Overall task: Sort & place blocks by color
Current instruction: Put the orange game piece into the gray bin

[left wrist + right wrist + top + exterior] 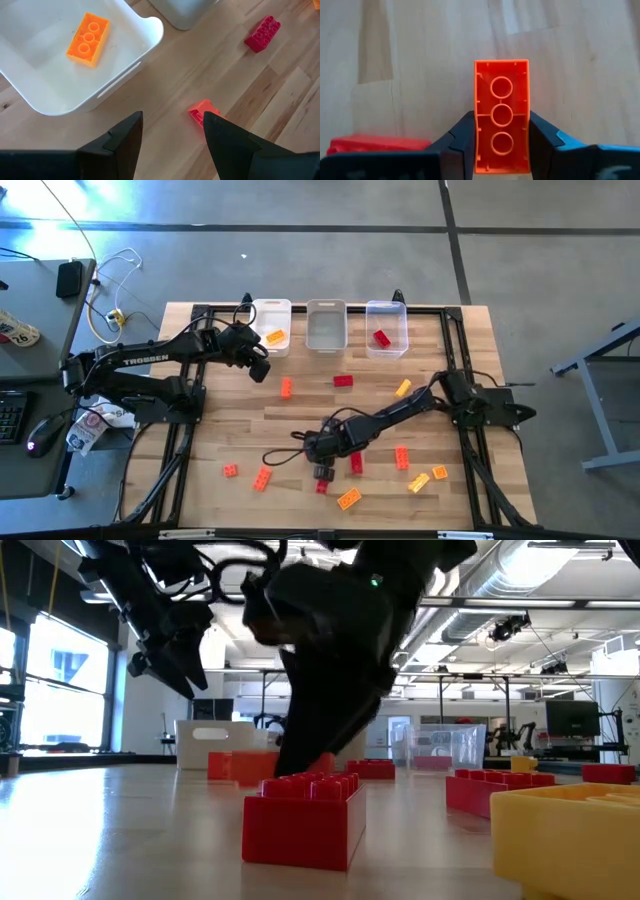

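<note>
Red, orange-red and yellow-orange blocks lie scattered on the wooden table (pixel 240 430). My right gripper (pixel 501 131) is low over the near middle of the table (pixel 322 470), shut on an orange-red block (pixel 501 100) whose hollow underside faces the wrist camera. A red block (pixel 375 145) lies right beside it. My left gripper (pixel 172 117) hangs open above the table by the white bin (pixel 75 65), over an orange-red block (pixel 202 112) without touching it. My right gripper pinches the orange-red block by its two long sides (pixel 479 125), at the end nearer the wrist, between its two fingers (pixel 462 137). The fingers slant steeply down and lie along the block. Whether the block is off the table I cannot tell.
Along the far edge stand a white bin (pixel 272 325) holding a yellow-orange block (pixel 274 337), a grey bin (pixel 326 327) and a clear bin (pixel 388 330) holding a red block (pixel 382 337). Loose blocks lie at near left (pixel 262 477) and near right (pixel 418 481).
</note>
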Robot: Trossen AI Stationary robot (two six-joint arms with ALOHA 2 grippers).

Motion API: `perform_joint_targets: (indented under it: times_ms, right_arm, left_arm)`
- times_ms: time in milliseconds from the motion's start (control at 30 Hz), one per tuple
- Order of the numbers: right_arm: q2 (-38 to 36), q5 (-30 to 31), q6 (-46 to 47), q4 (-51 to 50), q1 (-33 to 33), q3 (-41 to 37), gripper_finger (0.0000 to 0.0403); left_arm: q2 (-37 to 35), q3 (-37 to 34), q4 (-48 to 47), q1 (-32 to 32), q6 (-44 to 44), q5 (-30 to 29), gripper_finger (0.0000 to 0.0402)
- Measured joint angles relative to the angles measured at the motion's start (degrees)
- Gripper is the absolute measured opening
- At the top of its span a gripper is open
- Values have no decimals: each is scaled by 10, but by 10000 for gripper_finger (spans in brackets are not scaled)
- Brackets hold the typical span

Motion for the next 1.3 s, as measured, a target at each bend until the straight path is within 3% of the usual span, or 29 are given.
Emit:
perform_joint_targets:
  times_ms: [333, 800, 1000, 1300]
  right_arm:
    - [-65, 56, -63, -40, -52, 0, 104]
    - [-146, 108, -163, -80, -190, 1, 104]
    - [-152, 188, -214, -74, -255, 1, 104]
    - [-152, 190, -234, -56, -349, 1, 104]
  left_arm:
    - [0, 0, 0, 0, 5, 0, 195]
    - [0, 0, 0, -11, 5, 0, 195]
    - [0, 0, 0, -28, 5, 0, 195]
    - [0, 0, 0, -55, 4, 0, 195]
